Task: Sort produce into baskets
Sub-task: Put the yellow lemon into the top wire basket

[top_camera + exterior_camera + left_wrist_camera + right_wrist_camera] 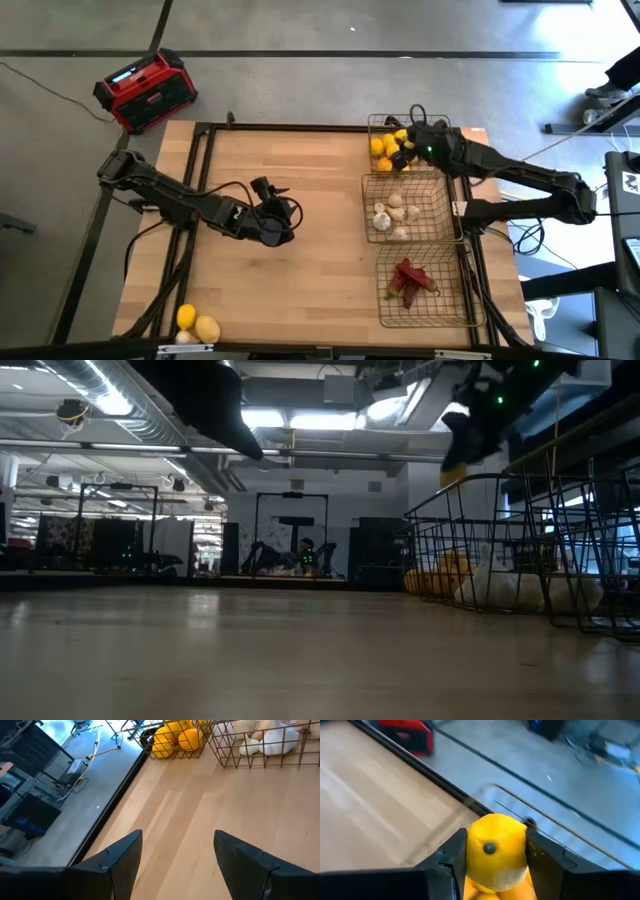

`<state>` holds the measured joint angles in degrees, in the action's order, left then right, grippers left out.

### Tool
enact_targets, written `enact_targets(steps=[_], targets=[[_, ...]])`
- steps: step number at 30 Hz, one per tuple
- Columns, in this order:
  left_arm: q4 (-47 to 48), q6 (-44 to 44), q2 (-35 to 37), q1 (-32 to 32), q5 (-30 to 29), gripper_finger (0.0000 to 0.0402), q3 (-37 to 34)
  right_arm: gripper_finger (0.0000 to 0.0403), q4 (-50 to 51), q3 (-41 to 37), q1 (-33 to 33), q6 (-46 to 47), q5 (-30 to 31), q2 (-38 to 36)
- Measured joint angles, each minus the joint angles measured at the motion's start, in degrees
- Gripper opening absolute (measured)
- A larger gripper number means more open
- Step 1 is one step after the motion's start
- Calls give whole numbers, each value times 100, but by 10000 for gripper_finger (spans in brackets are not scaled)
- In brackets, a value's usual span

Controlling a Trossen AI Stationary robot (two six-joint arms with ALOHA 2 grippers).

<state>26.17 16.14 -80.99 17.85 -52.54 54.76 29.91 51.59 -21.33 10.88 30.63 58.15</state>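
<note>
Between the right hand (495, 857) fingers, a lemon (496, 851) hides the basket.

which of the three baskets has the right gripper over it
The lemon basket, at the far end of the row. The right gripper holds a lemon above it; the garlic basket and chili basket have no arm overhead.

red-and-black boxy radio (146, 89) on the grey floor (300, 30) beyond the wooden surface (290, 290) (just off its far left corner). black frame rails (200, 180) crossing the surface. cables (30, 80) trailing along the floor.
</note>
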Motion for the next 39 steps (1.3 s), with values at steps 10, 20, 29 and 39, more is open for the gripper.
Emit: enact_targets(steps=[10,20,29,39], targets=[[-2,28,0,-33,-2,241,0,154,790,0,-1492,111,-759,596],[-2,33,-2,-37,-2,241,0,154,1278,0,-2164,157,-1386,1622],[-2,0,-2,-109,-2,240,-2,154,1531,2,-2156,168,-1673,2187],[-2,-7,-4,-107,-2,240,-4,157,1751,11,-2145,42,-1768,2338]])
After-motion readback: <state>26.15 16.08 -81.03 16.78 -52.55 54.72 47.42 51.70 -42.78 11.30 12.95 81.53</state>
